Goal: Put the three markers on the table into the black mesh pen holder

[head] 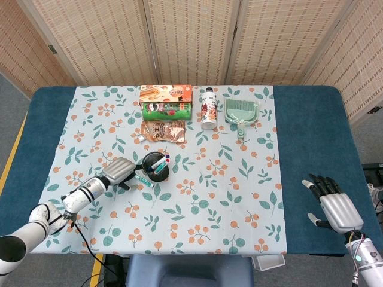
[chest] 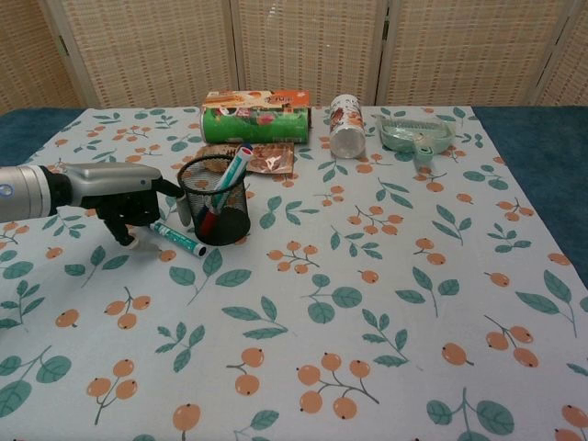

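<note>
While two markers (chest: 223,177) stand in the holder (chest: 214,199), the third (chest: 176,239) lies left of it; left hand (chest: 129,200), grip unclear, is over it; right hand (head: 332,203) idle, open.

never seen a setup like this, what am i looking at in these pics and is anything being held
This is a two-armed robot with human-like hands, steered by a person, working at a table. One picture looks down from its head; the other looks forward from its chest.

On the floral tablecloth stands a black mesh pen holder with two markers already in it. A third, green marker lies on the cloth beside it. Further back are snack packs, a white bottle and a green dustpan.

The left hand is right at the green marker's end, fingers curled down; whether it grips the marker I cannot tell. The right hand rests open near the table's edge, holding nothing.
</note>
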Tool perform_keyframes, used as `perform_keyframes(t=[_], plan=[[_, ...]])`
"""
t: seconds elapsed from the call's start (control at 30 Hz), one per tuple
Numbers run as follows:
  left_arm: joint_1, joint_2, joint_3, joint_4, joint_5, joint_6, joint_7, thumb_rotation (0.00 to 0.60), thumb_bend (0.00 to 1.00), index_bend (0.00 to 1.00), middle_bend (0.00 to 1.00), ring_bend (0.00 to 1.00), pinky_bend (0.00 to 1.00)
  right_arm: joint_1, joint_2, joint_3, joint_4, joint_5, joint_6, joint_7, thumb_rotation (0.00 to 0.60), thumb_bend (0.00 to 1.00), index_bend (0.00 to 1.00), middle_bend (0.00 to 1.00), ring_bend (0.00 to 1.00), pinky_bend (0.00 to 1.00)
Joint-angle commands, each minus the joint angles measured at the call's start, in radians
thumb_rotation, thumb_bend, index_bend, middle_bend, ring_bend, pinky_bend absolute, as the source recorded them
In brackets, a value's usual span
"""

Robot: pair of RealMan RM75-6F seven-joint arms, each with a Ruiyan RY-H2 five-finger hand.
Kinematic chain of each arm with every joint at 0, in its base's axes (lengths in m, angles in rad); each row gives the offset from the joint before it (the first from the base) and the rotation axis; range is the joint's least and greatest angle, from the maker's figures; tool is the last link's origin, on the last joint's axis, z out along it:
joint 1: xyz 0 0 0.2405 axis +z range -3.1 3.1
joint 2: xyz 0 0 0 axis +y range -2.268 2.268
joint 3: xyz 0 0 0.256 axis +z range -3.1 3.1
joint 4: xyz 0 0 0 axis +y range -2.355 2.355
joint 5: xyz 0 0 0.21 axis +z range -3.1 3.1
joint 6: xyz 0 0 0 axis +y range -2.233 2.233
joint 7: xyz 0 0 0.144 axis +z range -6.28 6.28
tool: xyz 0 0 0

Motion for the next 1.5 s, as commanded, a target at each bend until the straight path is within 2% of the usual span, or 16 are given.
perform_keyframes(t=[0.03,0.37,0.63,1.5], plan=[[-0.001,-0.014,0.003,0.025,-0.001,0.004,-0.01,0.6,0.31,0.4,0.93,0.93,0.96,0.0,0.0,-0.001,0.0,0.0,-0.002,0.0,0.6,0.29,0.11,0.0,0.0,0.0],[0.006,-0.041,0.016,0.081,0.001,0.024,-0.024,0.6,0.31,0.46,0.94,0.94,0.97,0.002,0.001,0.0,0.0,-0.001,-0.002,0.003,0.6,0.29,0.11,0.0,0.0,0.0],[0.012,-0.058,0.024,0.11,0.0,0.03,-0.038,0.6,0.31,0.47,0.94,0.94,0.97,0.007,-0.001,0.001,0.001,-0.001,-0.01,0.003,0.6,0.29,0.11,0.0,0.0,0.0],[0.03,-0.088,0.03,0.146,-0.008,0.058,-0.057,0.6,0.31,0.59,0.96,0.94,0.97,0.007,-0.002,0.002,0.002,-0.005,-0.006,0.004,0.6,0.28,0.11,0.0,0.0,0.0]])
